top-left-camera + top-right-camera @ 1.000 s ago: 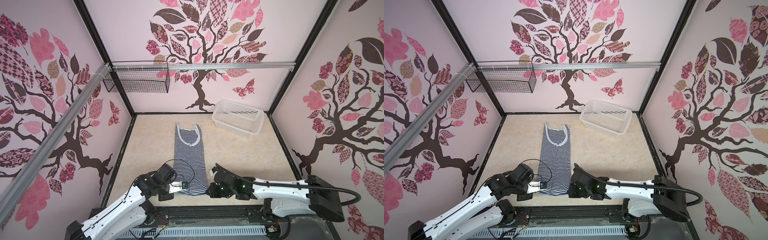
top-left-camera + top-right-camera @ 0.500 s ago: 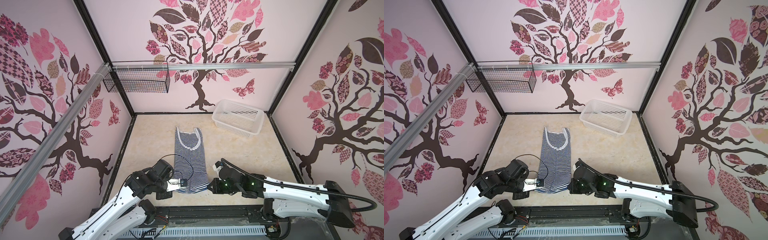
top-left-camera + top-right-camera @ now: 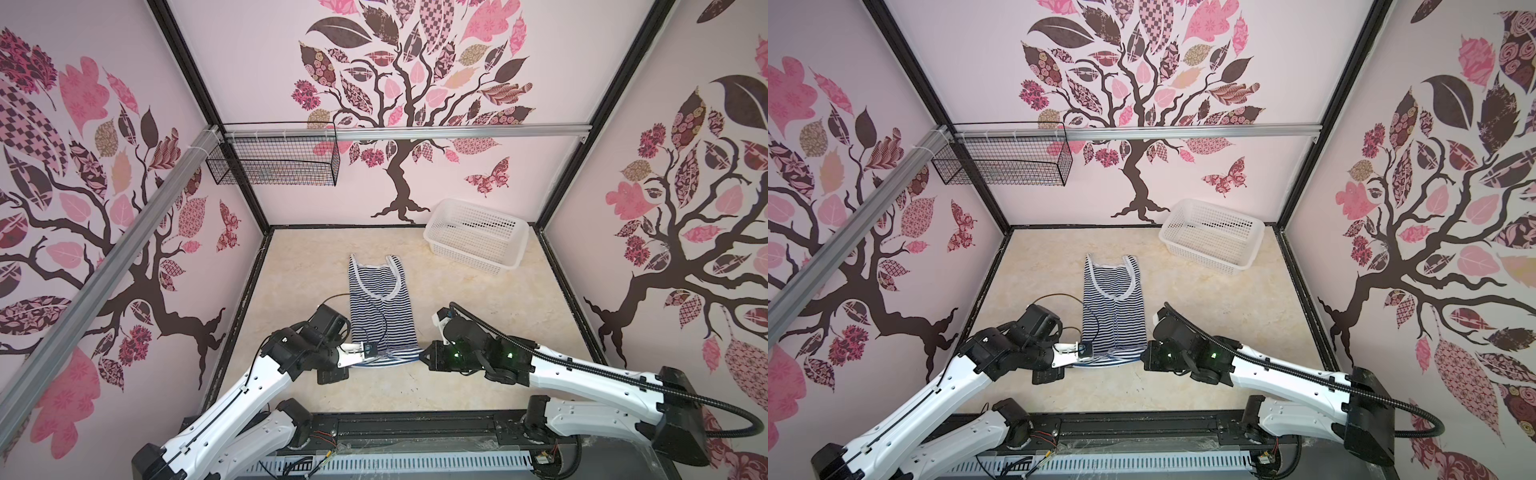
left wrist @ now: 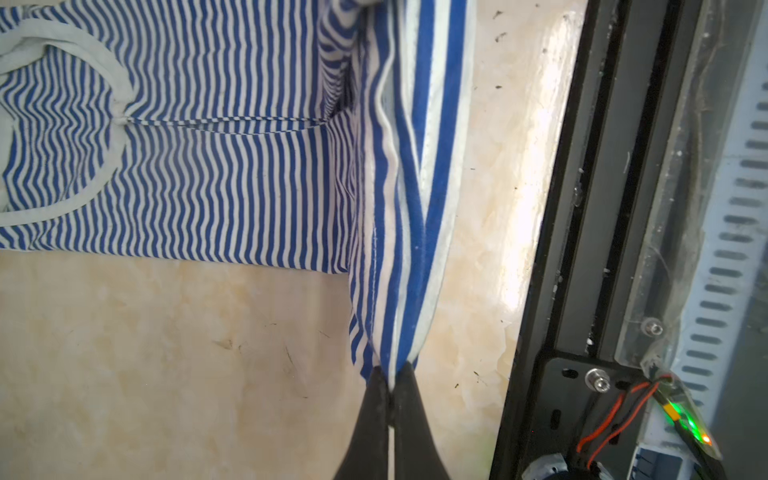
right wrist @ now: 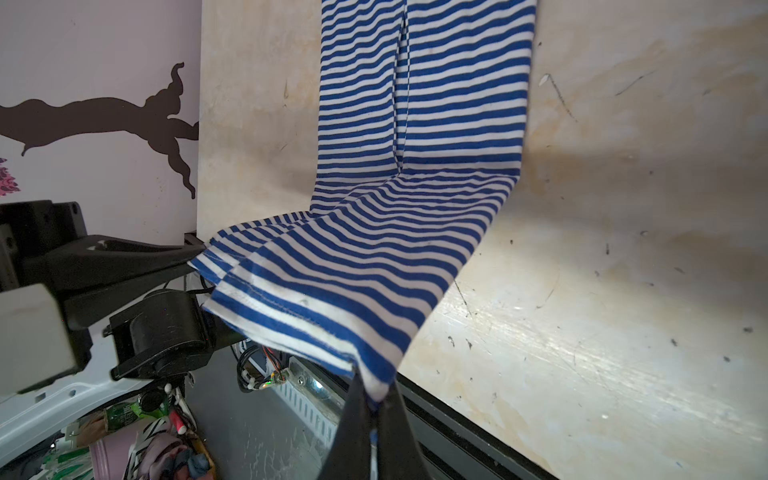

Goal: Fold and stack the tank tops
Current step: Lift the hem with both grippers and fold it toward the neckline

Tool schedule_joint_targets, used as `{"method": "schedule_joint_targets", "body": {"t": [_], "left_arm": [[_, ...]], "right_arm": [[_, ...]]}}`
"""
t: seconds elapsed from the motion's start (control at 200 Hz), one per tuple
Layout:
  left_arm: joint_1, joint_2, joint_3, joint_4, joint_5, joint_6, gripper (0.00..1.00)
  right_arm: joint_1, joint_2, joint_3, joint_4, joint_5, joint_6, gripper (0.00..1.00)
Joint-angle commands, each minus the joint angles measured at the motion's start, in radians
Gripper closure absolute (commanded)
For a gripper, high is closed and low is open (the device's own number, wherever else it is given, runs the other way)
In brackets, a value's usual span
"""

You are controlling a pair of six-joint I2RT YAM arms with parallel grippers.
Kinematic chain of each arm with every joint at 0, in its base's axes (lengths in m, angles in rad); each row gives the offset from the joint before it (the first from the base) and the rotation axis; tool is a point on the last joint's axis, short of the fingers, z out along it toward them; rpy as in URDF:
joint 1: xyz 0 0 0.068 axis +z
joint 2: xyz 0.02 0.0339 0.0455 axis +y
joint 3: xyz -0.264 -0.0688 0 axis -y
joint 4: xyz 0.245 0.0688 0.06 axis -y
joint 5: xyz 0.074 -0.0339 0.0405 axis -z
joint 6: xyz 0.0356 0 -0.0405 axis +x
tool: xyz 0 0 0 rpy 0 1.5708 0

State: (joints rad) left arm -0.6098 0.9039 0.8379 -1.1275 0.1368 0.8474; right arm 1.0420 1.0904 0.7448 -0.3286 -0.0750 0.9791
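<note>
**Pinched at both hem corners**

Shut tight on cloth at the left gripper (image 4: 390,374): black fingertips (image 4: 376,397) pressed together, with the near left hem corner of the tank top (image 4: 208,166) caught between them. Likewise at the right gripper (image 5: 376,395): clamped on the opposite hem corner, fabric bunched into the narrow slit between the fingers. Facing each other in both top views, low over the near edge of the table (image 3: 478,332). Between the two, a short span of hem held up off the surface and drooping slightly in the middle. Beyond that raised span, the rest of the tank top flat on the table, running straight away from the grippers toward the back wall (image 3: 436,183), with shoulder straps and white-edged neckline at the far end. Long sides folded inward, meeting along a centre line down the striped front. Off to the back right, near the corner, a white perforated basket (image 3: 469,253), well apart from the tank top. Higher up on the back wall, to the left, a black wire basket (image 3: 270,166).
</note>
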Motion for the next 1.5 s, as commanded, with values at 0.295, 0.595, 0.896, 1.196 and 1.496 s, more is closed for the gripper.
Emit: {"method": "schedule_joint_targets", "body": {"t": [0.295,0.595,0.896,1.196,1.496], "left_arm": [[0.058,0.137,0.062,0.141,0.034,0.067,1.00],[0.245,0.269,0.152,0.171,0.135,0.133,1.00],[0.315,0.393,0.231,0.238,0.169,0.137,1.00],[0.387,0.517,0.276,0.337,0.205,0.093,1.00],[0.401,0.647,0.322,0.359,0.193,0.101,1.00]], "right_arm": [[-0.116,0.095,0.125,0.000,-0.064,-0.120,1.00],[-0.221,0.183,0.170,0.029,-0.142,-0.191,1.00],[-0.317,0.294,0.308,0.023,-0.198,-0.261,1.00],[-0.387,0.437,0.371,0.073,-0.266,-0.289,1.00],[-0.441,0.591,0.429,0.126,-0.323,-0.305,1.00]]}}
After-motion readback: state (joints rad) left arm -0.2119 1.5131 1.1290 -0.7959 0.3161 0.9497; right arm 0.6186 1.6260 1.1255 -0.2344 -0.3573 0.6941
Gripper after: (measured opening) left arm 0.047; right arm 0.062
